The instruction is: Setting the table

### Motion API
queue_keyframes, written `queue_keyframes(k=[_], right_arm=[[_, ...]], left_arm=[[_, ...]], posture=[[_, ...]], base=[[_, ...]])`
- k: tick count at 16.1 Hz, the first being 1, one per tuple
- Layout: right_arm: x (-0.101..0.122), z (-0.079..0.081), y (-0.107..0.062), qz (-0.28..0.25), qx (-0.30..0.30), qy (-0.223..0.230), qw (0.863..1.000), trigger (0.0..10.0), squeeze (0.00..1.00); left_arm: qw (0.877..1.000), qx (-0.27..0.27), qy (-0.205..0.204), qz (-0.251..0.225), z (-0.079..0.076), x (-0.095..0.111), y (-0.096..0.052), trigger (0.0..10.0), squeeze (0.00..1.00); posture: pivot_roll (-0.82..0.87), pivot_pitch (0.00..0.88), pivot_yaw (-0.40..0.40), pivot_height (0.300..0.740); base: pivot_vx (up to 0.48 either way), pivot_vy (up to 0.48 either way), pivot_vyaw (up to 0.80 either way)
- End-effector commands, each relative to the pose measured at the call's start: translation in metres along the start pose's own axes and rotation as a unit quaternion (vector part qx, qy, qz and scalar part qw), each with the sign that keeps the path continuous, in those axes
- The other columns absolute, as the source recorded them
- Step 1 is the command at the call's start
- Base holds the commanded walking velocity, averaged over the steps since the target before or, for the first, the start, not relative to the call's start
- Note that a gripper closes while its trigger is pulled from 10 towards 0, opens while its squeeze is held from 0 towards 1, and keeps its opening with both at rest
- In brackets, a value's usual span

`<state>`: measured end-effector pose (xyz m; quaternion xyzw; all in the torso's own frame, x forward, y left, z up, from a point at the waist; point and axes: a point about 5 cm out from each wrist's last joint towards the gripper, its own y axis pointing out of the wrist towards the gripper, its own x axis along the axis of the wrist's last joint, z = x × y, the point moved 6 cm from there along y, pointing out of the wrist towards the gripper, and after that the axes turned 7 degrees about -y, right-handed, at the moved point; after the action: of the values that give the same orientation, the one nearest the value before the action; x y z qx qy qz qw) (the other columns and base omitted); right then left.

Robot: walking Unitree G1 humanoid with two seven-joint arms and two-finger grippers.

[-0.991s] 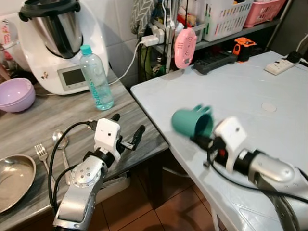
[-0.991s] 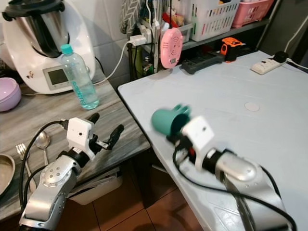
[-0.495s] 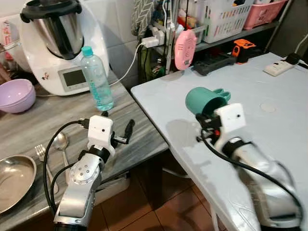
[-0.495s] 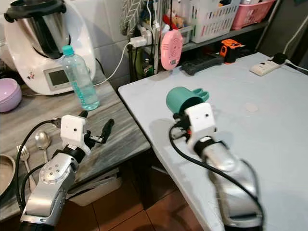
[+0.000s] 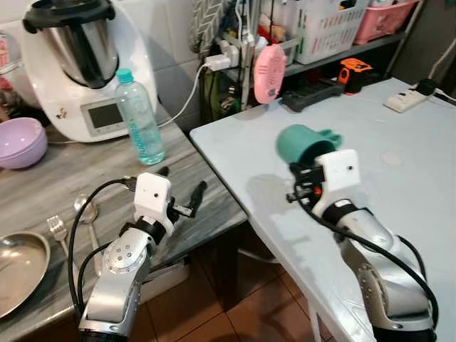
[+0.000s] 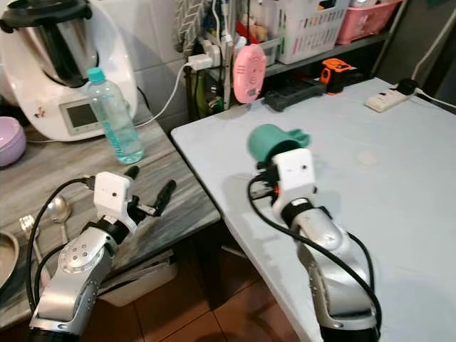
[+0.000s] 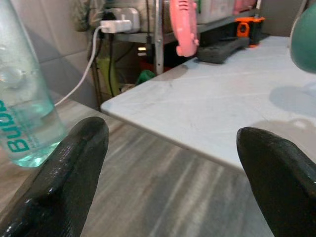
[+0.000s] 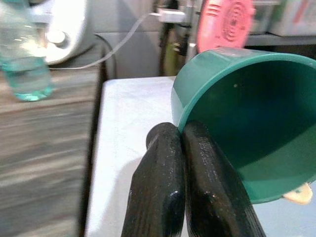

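Note:
A teal plastic cup (image 5: 303, 142) hangs tilted on its side above the near-left part of the white table (image 5: 399, 121). My right gripper (image 5: 298, 174) is shut on its rim; the right wrist view shows the two fingers pinched together on the cup's edge (image 8: 237, 128). My left gripper (image 5: 182, 182) stands open with nothing in it, just above the grey wooden counter (image 5: 50, 178) near its right edge. A fork (image 5: 57, 229) and a spoon (image 5: 85, 210) lie on the counter beside a metal plate (image 5: 18, 263). A purple bowl (image 5: 20, 141) sits further back.
A water bottle (image 5: 139, 117) and a white kitchen machine (image 5: 78, 64) stand at the back of the counter. A power strip (image 5: 406, 100) lies on the table's far right. A cluttered shelf with a pink device (image 5: 269, 63) stands behind, with a floor gap between counter and table.
My right gripper has carried the teal cup up and a little further over the white table. The left gripper has stayed open over the counter with only slight drift.

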<state>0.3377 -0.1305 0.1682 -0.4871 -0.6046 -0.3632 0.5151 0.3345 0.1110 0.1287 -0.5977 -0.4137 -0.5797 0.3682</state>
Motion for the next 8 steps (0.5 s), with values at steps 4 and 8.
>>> queue_keyframes(k=[4,8], right_arm=[[-0.016,-0.017,-0.004,0.031,-0.056,0.021,0.998,10.0,0.00],[-0.019,-0.011,-0.006,0.029,-0.049,0.007,0.998,10.0,0.00]], left_arm=[[0.998,-0.062,-0.005,0.019,-0.017,-0.004,0.004,10.0,0.00],[1.000,-0.011,-0.002,0.024,0.001,-0.009,-0.001,10.0,0.00]], posture=[[-0.08,0.000,0.051,0.740],[-0.08,0.000,0.047,0.740]], base=[[0.000,0.000,0.00],[0.000,0.000,0.00]])
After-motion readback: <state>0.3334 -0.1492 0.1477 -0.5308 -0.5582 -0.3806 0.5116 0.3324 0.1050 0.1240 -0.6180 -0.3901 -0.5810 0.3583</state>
